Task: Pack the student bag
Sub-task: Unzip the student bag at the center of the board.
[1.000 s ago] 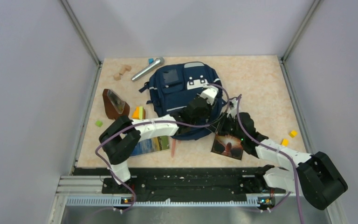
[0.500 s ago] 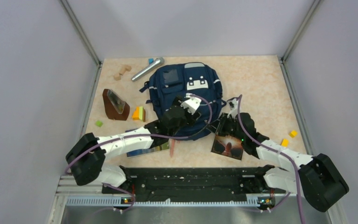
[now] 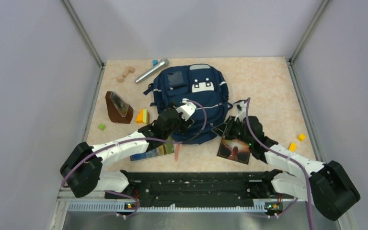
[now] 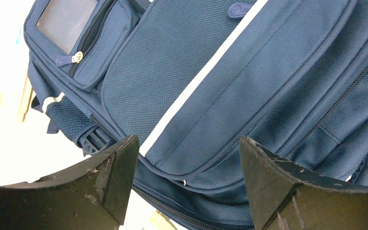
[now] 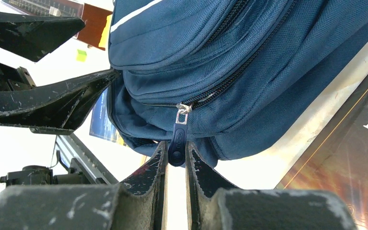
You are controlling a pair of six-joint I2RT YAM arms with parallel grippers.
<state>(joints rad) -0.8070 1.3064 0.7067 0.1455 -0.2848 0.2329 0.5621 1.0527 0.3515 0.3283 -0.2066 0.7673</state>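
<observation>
The student bag [image 3: 191,88] is a navy backpack with light stripes, lying flat mid-table. My left gripper [image 3: 186,120] hovers open over its near left part; in the left wrist view the wide-apart fingers [image 4: 120,172] frame the bag's fabric [image 4: 220,96] and hold nothing. My right gripper [image 3: 222,127] is at the bag's near right edge. In the right wrist view it [image 5: 176,148] is shut on the dark zipper pull [image 5: 177,139] of a closed zipper on the bag [image 5: 249,52]. The left fingers [image 5: 52,100] show at the left of that view.
A dark book [image 3: 234,146] lies under the right arm. A blue book [image 3: 151,151] and a red pencil [image 3: 177,152] lie near the left arm. A brown wedge [image 3: 118,107], coloured blocks [image 3: 143,116], a microphone [image 3: 151,70] and wooden blocks [image 3: 125,73] stand left; yellow blocks [image 3: 297,140] right.
My left gripper has opened and drawn back left and toward the near edge of the bag. The right gripper has stayed put on the zipper pull.
</observation>
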